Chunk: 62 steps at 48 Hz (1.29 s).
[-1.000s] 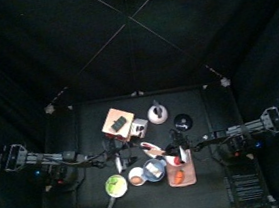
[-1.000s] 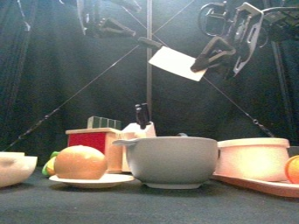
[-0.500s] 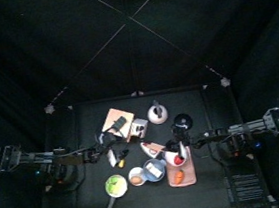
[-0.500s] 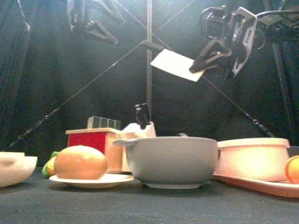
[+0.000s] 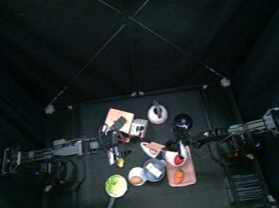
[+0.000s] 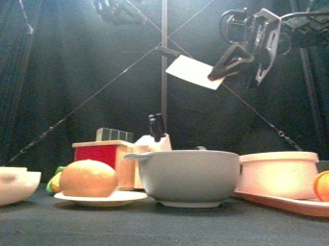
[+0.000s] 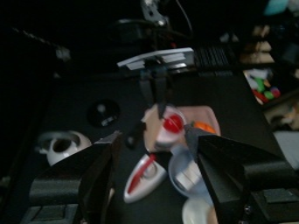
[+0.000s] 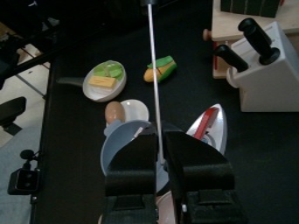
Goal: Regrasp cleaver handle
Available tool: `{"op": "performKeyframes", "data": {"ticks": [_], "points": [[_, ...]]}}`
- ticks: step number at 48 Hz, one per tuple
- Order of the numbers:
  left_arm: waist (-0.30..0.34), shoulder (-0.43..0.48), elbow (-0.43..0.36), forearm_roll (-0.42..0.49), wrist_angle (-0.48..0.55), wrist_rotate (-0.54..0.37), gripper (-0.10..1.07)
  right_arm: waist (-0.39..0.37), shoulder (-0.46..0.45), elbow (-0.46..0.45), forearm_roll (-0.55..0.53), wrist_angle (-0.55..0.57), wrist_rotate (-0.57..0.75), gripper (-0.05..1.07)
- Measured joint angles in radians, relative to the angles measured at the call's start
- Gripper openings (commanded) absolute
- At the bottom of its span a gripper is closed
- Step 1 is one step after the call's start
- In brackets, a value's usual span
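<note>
The cleaver (image 6: 195,70) hangs high above the table, its pale blade tilted, and my right gripper (image 6: 236,62) is shut on the blade's right end. In the right wrist view the cleaver (image 8: 152,70) shows edge-on as a thin line rising from between the jaws. Its handle I cannot make out clearly. My left gripper (image 7: 158,166) stands open with nothing between its fingers, facing the cleaver (image 7: 158,59) from some way off. From above, the left gripper (image 5: 110,138) is left of the middle and the right gripper (image 5: 178,150) right of it.
Below stand a white knife block (image 6: 110,157) with dark handles, a grey bowl (image 6: 193,177), an onion (image 6: 88,178) on a plate and a pink bowl (image 6: 278,173). The right wrist view also shows a white pan with green and yellow food in it and the knife block (image 8: 263,61).
The left arm has risen almost out of the front view's top. The right gripper and cleaver have stayed put.
</note>
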Motion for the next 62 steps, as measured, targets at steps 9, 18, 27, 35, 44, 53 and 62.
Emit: {"op": "performKeyframes", "data": {"ticks": [9,18,27,35,44,53,62], "points": [[0.014,-0.008,0.202,-0.037,-0.325,-0.005,0.93,0.009,-0.006,0.023,0.002,-0.02,-0.002,0.33],[0.012,0.0,0.344,-0.098,-0.56,-0.005,0.93,0.032,-0.009,0.037,-0.015,-0.037,-0.003,0.33],[0.005,0.023,0.41,-0.114,-0.706,-0.005,0.93,0.051,-0.008,0.051,-0.028,-0.041,-0.005,0.33],[-0.029,0.098,0.405,-0.112,-0.742,-0.006,0.93,0.083,-0.003,0.058,-0.028,-0.043,-0.003,0.33],[-0.058,0.183,0.37,-0.095,-0.775,-0.006,0.93,0.123,0.014,0.061,-0.029,-0.043,-0.003,0.33],[-0.095,0.227,0.345,-0.087,-0.808,-0.006,0.93,0.135,0.018,0.075,-0.028,-0.044,-0.003,0.33],[-0.109,0.273,0.328,-0.091,-0.827,-0.032,0.93,0.137,0.02,0.075,-0.028,-0.043,-0.003,0.33]]}}
